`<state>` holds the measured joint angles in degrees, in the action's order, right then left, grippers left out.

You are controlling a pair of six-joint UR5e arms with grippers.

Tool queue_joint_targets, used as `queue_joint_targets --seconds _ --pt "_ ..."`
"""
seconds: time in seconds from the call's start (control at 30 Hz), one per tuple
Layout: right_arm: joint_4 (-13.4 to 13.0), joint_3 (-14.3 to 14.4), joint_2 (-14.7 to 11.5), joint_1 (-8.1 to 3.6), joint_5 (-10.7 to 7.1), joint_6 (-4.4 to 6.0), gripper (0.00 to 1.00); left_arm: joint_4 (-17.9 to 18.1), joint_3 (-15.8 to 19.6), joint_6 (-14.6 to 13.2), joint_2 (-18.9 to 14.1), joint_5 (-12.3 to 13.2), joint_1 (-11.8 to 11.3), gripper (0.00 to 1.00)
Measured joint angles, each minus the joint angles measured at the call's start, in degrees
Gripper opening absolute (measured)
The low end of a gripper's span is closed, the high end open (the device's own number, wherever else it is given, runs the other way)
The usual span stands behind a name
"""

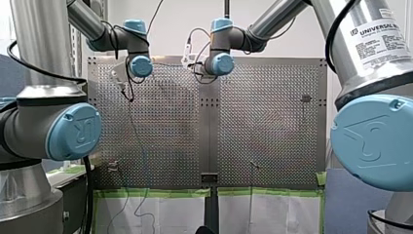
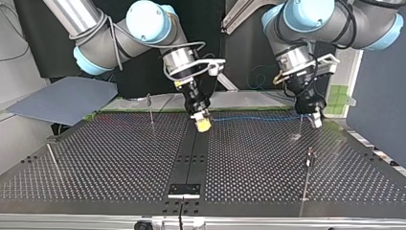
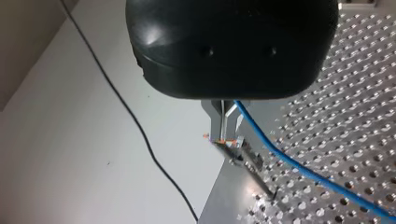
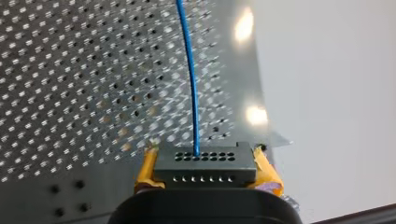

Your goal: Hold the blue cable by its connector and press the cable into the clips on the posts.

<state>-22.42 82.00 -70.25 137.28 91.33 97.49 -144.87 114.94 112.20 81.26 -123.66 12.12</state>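
- Blue cable (image 2: 253, 119) runs as a taut, nearly level line over the far side of the table (image 2: 119, 158) in the top view. Its long axis lies along that far edge, and it spans the gap between the two grippers.
- Its connector (image 4: 205, 165), a black block with rows of holes, is clamped between the yellow pads (image 4: 145, 170) of my right gripper (image 2: 203, 123). The cable leaves the block's front face and points straight ahead, away from the gripper.
- My left gripper (image 2: 313, 119) is at the line's other end. Its metal fingers (image 3: 219, 123) are pressed together beside the cable, which slants out past them over the holes.
- A post (image 3: 247, 161) stands just ahead of those fingertips, beside the cable. Whether the cable sits in its clip I cannot tell.
- Only the right wrist view shows the connector's face.
- The front view hides both grippers behind the wrists.
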Motion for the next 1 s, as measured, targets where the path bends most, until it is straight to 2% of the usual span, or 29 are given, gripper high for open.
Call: queue_joint_targets --seconds 0.2,0.47,0.7,1.0 --pt "0.1 -1.3 0.2 0.24 -0.01 0.00 0.00 0.0 -0.3 2.5 0.1 3.1 -3.1 0.05" --pt "0.1 -2.9 2.2 0.47 -0.29 0.00 0.00 0.0 -2.7 3.1 0.8 7.2 -7.2 0.05" --pt "0.0 -4.5 3.1 0.80 -0.34 0.00 0.00 0.0 -4.5 3.2 3.1 10.7 -10.7 0.05" --pt "-0.1 -5.8 3.4 0.67 -0.44 0.00 0.00 0.4 -4.9 3.3 4.8 12.9 -12.7 0.05"
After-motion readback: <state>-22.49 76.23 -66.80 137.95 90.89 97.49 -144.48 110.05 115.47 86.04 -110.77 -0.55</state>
